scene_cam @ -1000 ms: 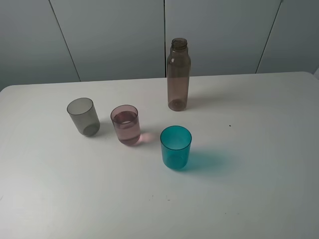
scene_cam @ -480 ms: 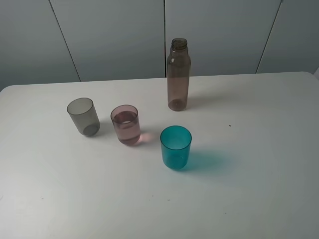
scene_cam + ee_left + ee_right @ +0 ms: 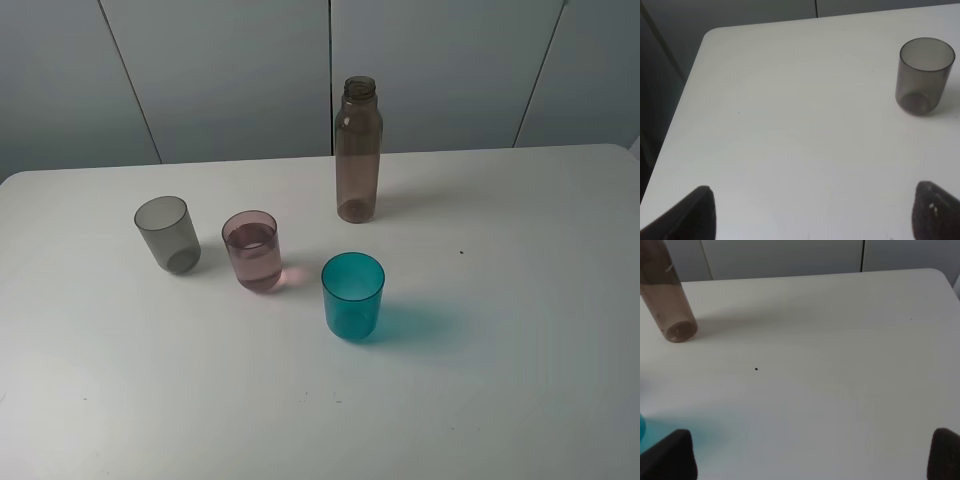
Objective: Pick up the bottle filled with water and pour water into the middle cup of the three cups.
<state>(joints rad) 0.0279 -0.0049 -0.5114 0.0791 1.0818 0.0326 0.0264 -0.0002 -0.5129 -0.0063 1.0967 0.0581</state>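
With the white table (image 3: 520, 380) bare before me, the brownish bottle (image 3: 358, 150) stands upright well ahead of my right gripper (image 3: 810, 455), whose jaws gape wide and empty, and beyond the pink middle cup (image 3: 251, 251), already holding water (image 3: 253, 262), so pouring looks done.
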